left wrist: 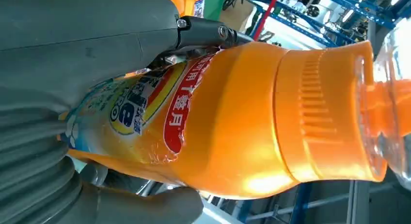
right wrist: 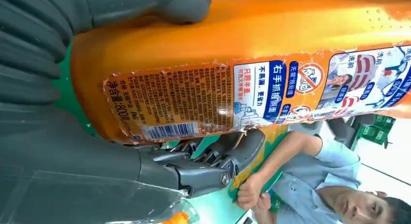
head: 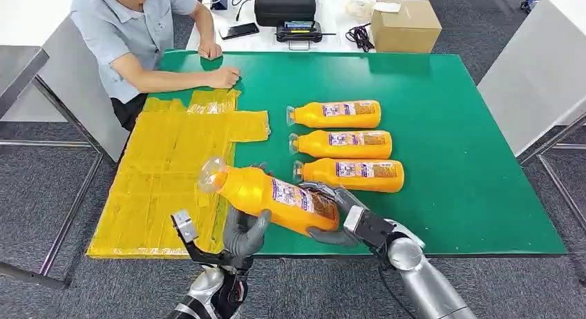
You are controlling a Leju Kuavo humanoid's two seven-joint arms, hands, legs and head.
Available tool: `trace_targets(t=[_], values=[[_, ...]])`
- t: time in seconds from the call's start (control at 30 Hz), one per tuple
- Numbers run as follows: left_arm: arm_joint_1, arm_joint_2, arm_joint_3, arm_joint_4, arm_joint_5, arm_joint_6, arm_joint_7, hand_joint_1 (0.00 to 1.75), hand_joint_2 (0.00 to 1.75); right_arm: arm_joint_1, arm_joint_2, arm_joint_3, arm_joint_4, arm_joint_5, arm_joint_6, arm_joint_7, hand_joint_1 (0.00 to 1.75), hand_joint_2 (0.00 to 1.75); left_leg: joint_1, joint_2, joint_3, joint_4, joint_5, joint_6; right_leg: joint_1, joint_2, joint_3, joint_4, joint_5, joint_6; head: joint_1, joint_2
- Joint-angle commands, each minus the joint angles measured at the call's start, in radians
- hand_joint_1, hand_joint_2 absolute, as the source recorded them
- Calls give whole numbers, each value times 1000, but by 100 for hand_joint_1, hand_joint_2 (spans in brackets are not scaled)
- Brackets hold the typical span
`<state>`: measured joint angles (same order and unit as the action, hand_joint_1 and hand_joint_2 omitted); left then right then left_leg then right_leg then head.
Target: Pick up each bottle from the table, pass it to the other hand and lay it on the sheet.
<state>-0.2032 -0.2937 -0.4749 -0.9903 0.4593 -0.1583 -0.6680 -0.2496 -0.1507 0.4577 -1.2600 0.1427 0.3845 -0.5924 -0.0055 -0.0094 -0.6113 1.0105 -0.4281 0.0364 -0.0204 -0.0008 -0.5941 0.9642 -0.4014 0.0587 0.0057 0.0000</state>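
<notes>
An orange bottle (head: pixel 266 195) with a clear cap hangs above the table's near edge, cap pointing left toward the yellow sheet (head: pixel 162 177). My right hand (head: pixel 335 219) grips its base end; my left hand (head: pixel 245 233) wraps it from below near the middle. The left wrist view shows the bottle (left wrist: pixel 242 117) against the left hand (left wrist: pixel 82 54), thumb beneath. In the right wrist view the bottle's label (right wrist: pixel 232 95) lies between the right hand's thumb and fingers (right wrist: pixel 213 161). Three more orange bottles (head: pixel 335 114) (head: pixel 342 144) (head: pixel 351 175) lie in a column on the green table (head: pixel 449 146).
A person sits at the far left, one hand (head: pixel 224 77) resting on the sheet's far end. A cardboard box (head: pixel 406 25), a black case (head: pixel 285 5), a phone and cables sit beyond the green table. White tables stand on both sides.
</notes>
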Motion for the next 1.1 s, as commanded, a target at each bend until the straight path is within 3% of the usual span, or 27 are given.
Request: trace_targets(t=[0.03,0.33,0.37,0.53,0.57,0.7,0.73,0.83,1.07,1.1], values=[[-28,14,-34,29,6,-45,7,175,175,-30,11,1,55,-50,55,3,175,175,1,1,3,0,-1,-1,1,1,3,-1,0,-2,0,0],[-22,18,-45,3,-13,-54,3,175,175,-12,-9,-31,26,-131,126,17,171,175,1,1,4,0,-2,-2,1,0,4,0,-1,-3,0,0],[-20,20,-47,-4,-20,-49,4,175,175,-10,-13,-37,29,-133,127,24,93,175,1,1,2,0,-1,-2,1,0,2,0,-1,-2,0,0],[-20,21,-47,-8,-25,-41,7,175,175,-10,-18,-41,38,-134,126,26,93,175,0,1,2,0,0,-1,0,0,1,0,0,-1,0,0],[-20,23,-49,-12,-41,-23,4,175,175,-9,-18,-41,42,-130,122,33,0,175,1,1,4,0,-2,-2,1,0,4,0,-1,-3,0,0],[-1,46,-68,-45,-144,124,-20,175,175,12,-41,-34,47,-22,1,41,0,175,0,0,3,-1,-1,-2,1,0,3,-1,-1,-2,0,0],[5,52,-71,-68,-188,204,-23,175,175,17,-37,-39,50,51,-90,48,0,175,1,0,2,-1,0,-1,1,0,2,-1,0,-1,0,0],[27,70,-69,-147,-212,251,-3,175,175,14,-10,-62,66,168,-237,68,0,175,1,1,2,-1,-1,-1,1,1,2,-1,0,-2,0,0],[31,79,-70,-204,-315,400,13,175,175,33,28,-112,31,237,-340,53,0,175,1,2,5,0,-2,-3,1,1,4,0,-2,-3,0,0],[29,78,-65,-209,-400,512,-7,175,175,42,35,-123,21,249,-354,49,0,175,1,2,4,0,-2,-2,1,2,3,-1,-1,-3,0,0]])
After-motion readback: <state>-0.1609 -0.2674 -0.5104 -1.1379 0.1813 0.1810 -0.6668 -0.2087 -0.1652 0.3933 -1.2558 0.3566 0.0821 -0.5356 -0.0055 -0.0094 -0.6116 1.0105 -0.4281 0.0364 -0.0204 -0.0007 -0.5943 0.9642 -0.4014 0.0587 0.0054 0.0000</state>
